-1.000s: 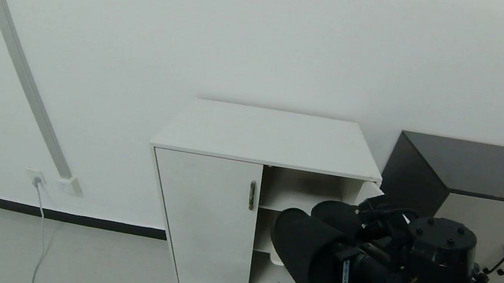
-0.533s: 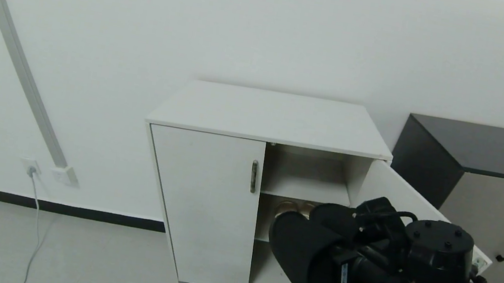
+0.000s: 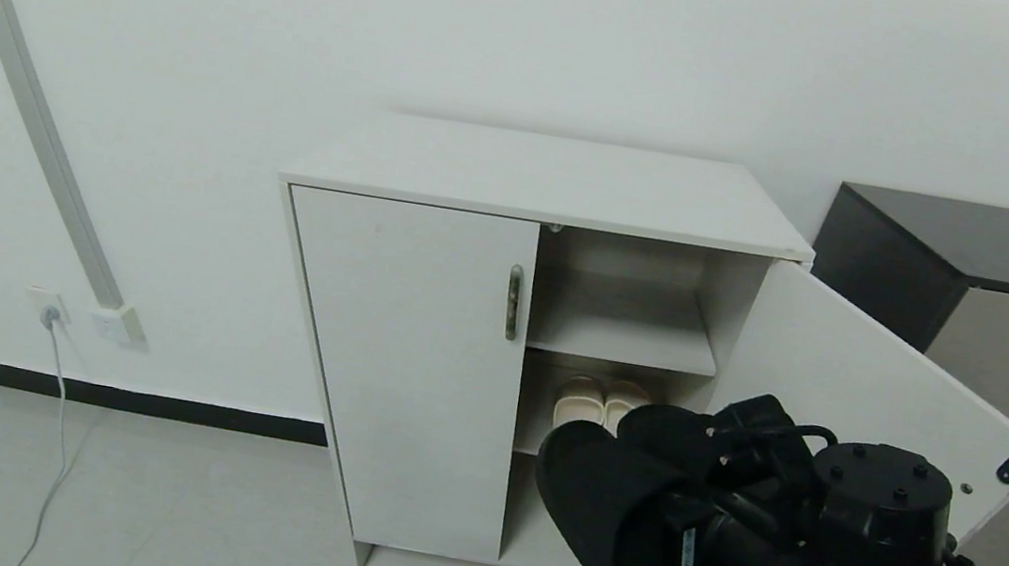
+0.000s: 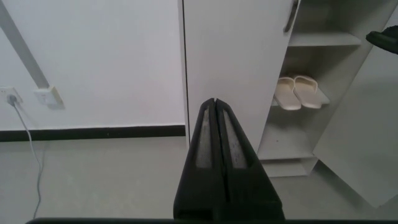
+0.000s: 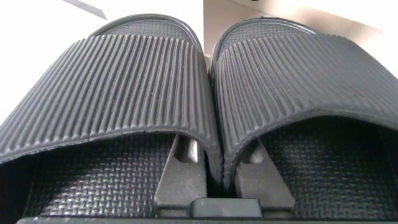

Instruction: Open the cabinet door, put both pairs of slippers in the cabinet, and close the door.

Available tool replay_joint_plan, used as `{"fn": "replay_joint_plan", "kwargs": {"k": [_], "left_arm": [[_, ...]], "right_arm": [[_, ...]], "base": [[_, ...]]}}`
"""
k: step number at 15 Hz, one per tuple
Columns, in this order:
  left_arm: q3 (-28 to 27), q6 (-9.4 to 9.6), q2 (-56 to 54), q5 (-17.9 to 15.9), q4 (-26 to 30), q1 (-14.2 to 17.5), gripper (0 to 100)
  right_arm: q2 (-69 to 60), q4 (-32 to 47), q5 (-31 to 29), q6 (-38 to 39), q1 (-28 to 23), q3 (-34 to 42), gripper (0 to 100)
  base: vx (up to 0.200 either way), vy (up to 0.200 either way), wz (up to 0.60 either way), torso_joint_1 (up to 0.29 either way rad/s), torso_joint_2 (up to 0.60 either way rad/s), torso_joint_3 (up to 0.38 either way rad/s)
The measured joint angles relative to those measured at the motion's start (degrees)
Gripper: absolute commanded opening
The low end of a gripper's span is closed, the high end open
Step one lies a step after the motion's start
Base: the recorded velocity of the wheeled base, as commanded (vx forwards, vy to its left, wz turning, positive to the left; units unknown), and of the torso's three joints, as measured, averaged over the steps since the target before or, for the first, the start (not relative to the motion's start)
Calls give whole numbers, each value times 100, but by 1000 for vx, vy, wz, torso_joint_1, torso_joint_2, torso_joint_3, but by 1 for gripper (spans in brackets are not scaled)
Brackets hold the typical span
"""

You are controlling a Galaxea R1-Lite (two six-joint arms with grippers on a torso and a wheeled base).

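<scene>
- Two grippers inspected. The right gripper is clenched on the black slippers. In the right wrist view one finger sits inside each slipper, and the two inner walls are pinched together between them.
- The right arm enters the head view at 5 o'clock. It carries the pair side by side, running up toward the centre, in front of the open half of the cabinet. How near the pair is to the shelves cannot be judged.
- The left gripper faces the cabinet from low down, its fingers pressed flat together on nothing.
- The white cabinet stands against the wall at the centre of the head view. The left door is closed, with its handle upright on the inner edge. The right door is swung out toward 3 o'clock.
- The cream slippers lie side by side on the middle shelf.
- Obstructions:
  - The black pair covers the near ends of the cream slippers and most of the lower compartment.
  - In the head view the black pair also hides the right gripper's fingers.
  - The heels of the black slippers are cut off at the bottom edge.
  - The dark cabinet at 2 o'clock runs off the edge.
- A wall socket with a hanging cable sits at 8 o'clock. A conduit slants up from it toward 11 o'clock.
</scene>
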Motion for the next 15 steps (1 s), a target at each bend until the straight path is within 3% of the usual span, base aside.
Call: {"fn": "replay_joint_plan", "kwargs": {"k": [13, 15], "left_arm": [[0, -2, 0, 0, 0, 0, 0], [2, -2, 0, 0, 0, 0, 0]], "right_arm": [[22, -55, 35, -40, 44, 84, 0], [39, -121, 41, -82, 46, 115, 0]], "base": [[0, 0, 0, -86, 453, 365], [0, 0, 0, 1, 79, 70]]}}
